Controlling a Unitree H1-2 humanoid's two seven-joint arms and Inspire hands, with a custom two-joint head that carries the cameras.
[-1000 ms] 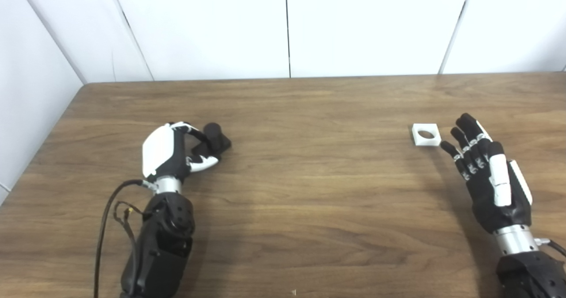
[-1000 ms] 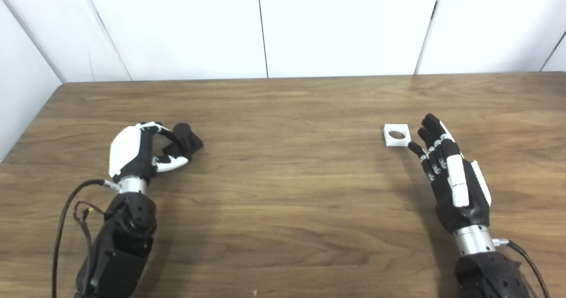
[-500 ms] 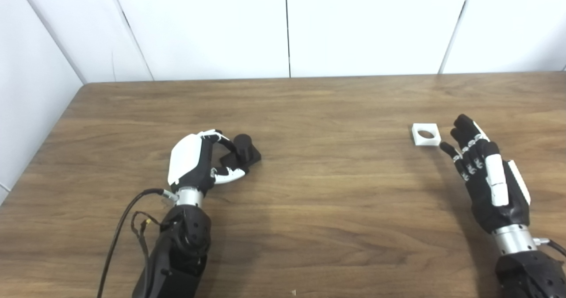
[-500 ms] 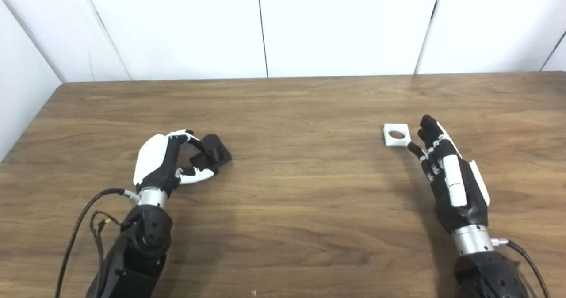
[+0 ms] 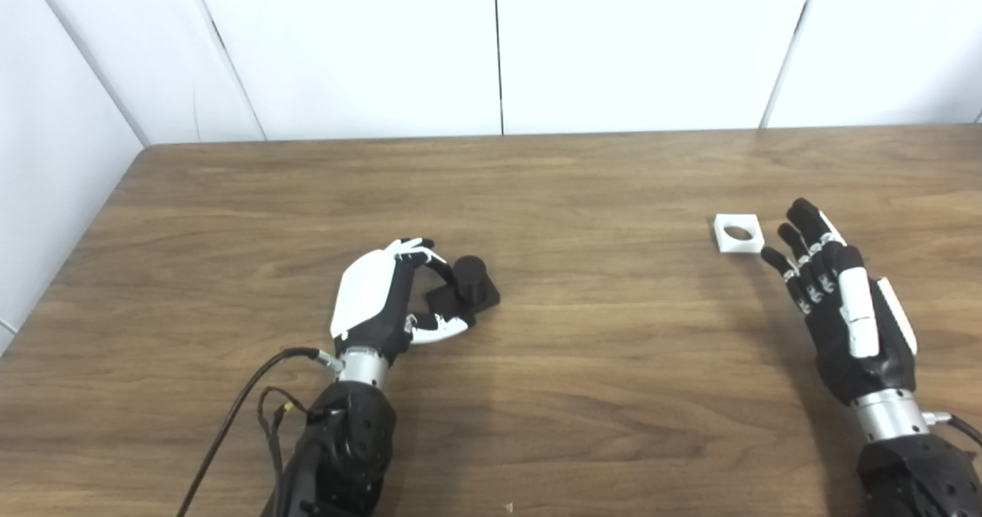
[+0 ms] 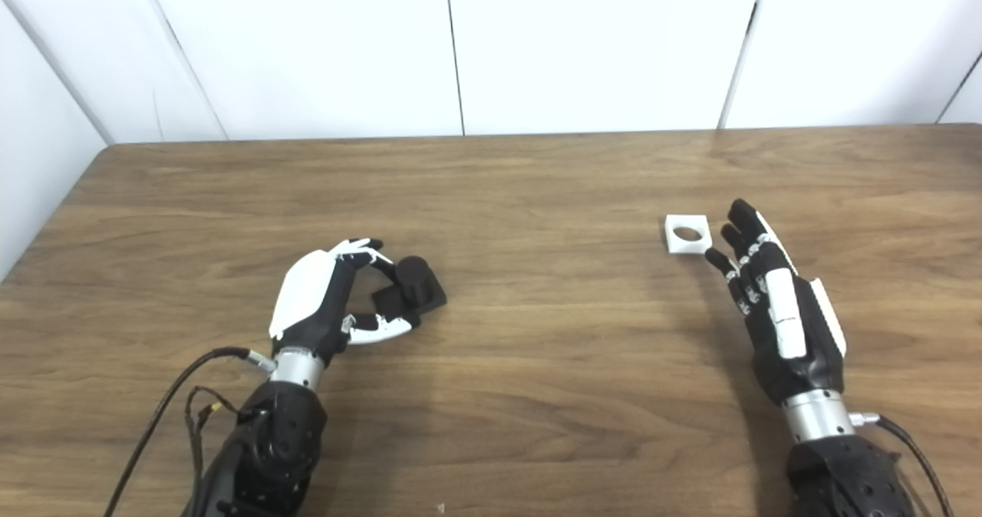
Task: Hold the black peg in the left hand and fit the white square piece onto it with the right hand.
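The black peg (image 5: 468, 283), a short cylinder on a square black base, is held in my left hand (image 5: 380, 306) at the table's middle left; it also shows in the right eye view (image 6: 414, 281). The fingers and thumb pinch its left side and the base rests on or just above the wood. The white square piece (image 5: 738, 233) with a round hole lies flat on the table at the right. My right hand (image 5: 848, 310) is open with fingers spread, its fingertips just right of and below the white piece, apart from it.
The wooden table (image 5: 583, 379) runs to white wall panels at the back and left. A black cable (image 5: 230, 417) trails from my left forearm over the table's front left.
My left hand has carried the black peg to the right and a little toward me. My right hand has stayed almost still beside the white piece.
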